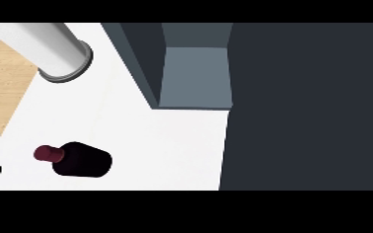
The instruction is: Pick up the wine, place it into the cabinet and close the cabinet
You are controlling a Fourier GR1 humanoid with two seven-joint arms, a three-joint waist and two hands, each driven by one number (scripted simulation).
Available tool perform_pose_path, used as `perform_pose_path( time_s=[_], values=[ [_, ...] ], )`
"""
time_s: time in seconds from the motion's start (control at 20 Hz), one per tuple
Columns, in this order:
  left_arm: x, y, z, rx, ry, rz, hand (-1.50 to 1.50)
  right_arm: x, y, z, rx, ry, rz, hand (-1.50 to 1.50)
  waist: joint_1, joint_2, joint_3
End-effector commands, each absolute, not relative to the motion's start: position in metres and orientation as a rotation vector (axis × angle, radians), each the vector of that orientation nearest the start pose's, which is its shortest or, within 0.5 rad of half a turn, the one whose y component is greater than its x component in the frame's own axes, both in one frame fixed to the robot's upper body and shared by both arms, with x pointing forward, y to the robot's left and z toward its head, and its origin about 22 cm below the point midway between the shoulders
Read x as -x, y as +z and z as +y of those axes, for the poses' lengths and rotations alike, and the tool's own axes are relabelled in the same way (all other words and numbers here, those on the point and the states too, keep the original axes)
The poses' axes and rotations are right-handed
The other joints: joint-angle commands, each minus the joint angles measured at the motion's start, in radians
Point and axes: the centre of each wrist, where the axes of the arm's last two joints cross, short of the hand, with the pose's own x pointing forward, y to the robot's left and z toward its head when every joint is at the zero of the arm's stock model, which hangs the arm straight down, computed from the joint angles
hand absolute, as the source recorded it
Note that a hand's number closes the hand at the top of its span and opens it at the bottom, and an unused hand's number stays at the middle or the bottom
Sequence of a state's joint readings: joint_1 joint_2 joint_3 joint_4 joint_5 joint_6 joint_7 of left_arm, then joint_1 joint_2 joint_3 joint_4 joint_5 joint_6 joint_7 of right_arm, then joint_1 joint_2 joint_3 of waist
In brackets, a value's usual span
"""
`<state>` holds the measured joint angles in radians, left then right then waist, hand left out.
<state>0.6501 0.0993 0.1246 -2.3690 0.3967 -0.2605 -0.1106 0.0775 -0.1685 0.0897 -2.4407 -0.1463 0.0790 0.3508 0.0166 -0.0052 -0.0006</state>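
The wine bottle (82, 159) is dark with a maroon cap (48, 152). It stands on the white counter (160, 138) at the lower left, seen from above. The cabinet (193, 74) is at the top middle, open, with a grey-blue inside in which I see nothing. A large dark panel (299, 103), apparently its open door, fills the right side. Neither hand shows. A tiny dark speck at the left edge beside the bottle is too small to identify.
A pale grey cylinder (55, 49) with a dark rim reaches in from the upper left over the counter. A strip of light wood (13, 79) lies along the left edge. White counter lies between the bottle and the cabinet opening.
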Motion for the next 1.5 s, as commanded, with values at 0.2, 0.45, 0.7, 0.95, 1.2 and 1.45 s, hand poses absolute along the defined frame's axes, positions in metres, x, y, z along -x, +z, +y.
perform_pose_path(
  time_s=[0.2,0.45,0.7,0.95,1.2,1.45],
  values=[
    [-0.062,0.136,0.281,0.161,0.113,-2.001,-1.50,-0.126,0.214,-0.219,-0.190,0.270,-1.995,-1.50,-0.009,0.000,0.000],
    [-0.055,0.141,0.273,0.168,0.125,-1.977,-1.50,-0.128,0.218,-0.212,-0.211,0.252,-1.983,-1.50,-0.007,-0.002,0.000],
    [-0.064,0.150,0.275,0.138,0.118,-1.963,-1.50,-0.137,0.233,-0.215,-0.211,0.263,-1.982,-1.50,-0.015,0.001,0.001],
    [-0.074,0.150,0.278,0.105,0.127,-1.935,-1.50,-0.135,0.250,-0.210,-0.202,0.250,-1.990,-1.50,-0.020,0.001,0.000],
    [-0.086,0.143,0.277,0.070,0.193,-1.933,-1.50,-0.136,0.265,-0.210,-0.194,0.254,-2.003,-1.50,-0.019,0.001,0.000],
    [-0.102,0.129,0.276,0.052,0.221,-1.917,-1.50,-0.129,0.272,-0.215,-0.175,0.293,-1.989,-1.50,-0.022,0.002,0.001]
  ],
)
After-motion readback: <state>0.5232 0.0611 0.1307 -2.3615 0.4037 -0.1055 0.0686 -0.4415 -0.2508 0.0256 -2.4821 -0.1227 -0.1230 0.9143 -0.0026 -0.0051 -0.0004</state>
